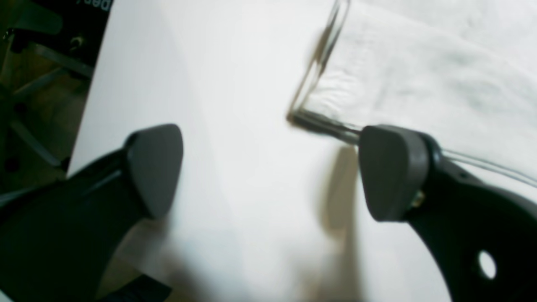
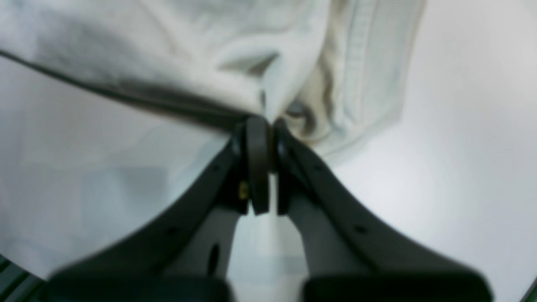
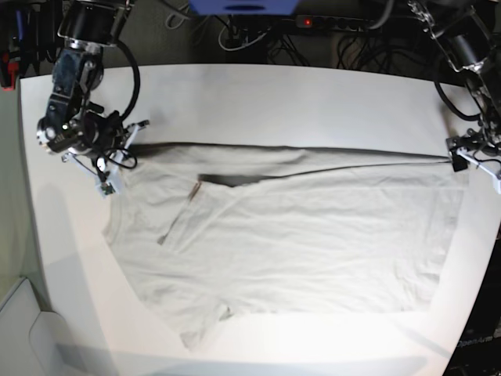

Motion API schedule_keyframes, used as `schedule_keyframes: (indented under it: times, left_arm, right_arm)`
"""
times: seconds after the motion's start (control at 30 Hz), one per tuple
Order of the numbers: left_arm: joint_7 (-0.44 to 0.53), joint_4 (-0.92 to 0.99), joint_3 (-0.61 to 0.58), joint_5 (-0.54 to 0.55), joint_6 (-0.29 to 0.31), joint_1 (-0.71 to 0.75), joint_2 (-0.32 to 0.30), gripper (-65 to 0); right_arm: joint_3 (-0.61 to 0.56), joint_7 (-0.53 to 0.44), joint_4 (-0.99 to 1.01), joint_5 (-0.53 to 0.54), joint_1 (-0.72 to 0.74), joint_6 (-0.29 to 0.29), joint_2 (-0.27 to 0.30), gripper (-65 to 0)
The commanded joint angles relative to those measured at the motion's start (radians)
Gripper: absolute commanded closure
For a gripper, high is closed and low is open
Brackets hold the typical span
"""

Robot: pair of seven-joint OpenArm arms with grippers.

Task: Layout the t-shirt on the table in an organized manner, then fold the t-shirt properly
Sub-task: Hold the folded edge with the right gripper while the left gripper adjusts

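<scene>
The light grey t-shirt lies spread across the white table, with a fold near its left sleeve. In the base view my right gripper is at the shirt's upper-left part. The right wrist view shows this gripper shut on a pinch of bunched t-shirt fabric beside a hemmed edge. My left gripper hovers at the shirt's far right corner. In the left wrist view the left gripper is open, and the t-shirt corner lies just ahead of its right finger, ungripped.
Cables and a power strip run behind the table's far edge. The table's side edge drops off to dark equipment left of my left gripper. Bare table lies to the right of my right gripper.
</scene>
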State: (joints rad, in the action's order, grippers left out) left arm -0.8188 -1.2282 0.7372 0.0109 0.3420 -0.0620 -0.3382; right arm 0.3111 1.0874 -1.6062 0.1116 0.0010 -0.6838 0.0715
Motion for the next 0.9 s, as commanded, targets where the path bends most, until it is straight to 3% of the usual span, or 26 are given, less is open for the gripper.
schedule_keyframes:
  times: [0.0, 0.33, 0.6, 0.77, 0.87]
  left_arm:
    - [0.005, -0.012, 0.006, 0.002, -0.008, -0.015, -0.023, -65.0]
    - [0.011, -0.012, 0.104, 0.002, -0.008, -0.012, -0.023, -65.0]
    - [0.016, -0.011, 0.112, 0.002, -0.008, -0.049, -0.002, -65.0]
    - [0.014, -0.011, 0.106, 0.002, -0.111, -0.065, 0.004, -65.0]
    - [0.014, -0.011, 0.106, 0.005, -0.126, -0.066, 0.006, -65.0]
  right_arm:
    - [0.001, -0.011, -0.015, 0.013, 0.015, -0.014, 0.007, 0.0]
    - [0.0, -0.01, -0.015, 0.013, 0.015, -0.014, 0.007, 0.0]
    - [0.0, -0.011, -0.015, 0.013, 0.015, -0.014, 0.007, 0.0]
    - [-0.002, -0.011, -0.015, 0.013, 0.015, -0.014, 0.007, 0.0]
    - [-0.002, -0.011, -0.015, 0.013, 0.017, -0.014, 0.007, 0.0]
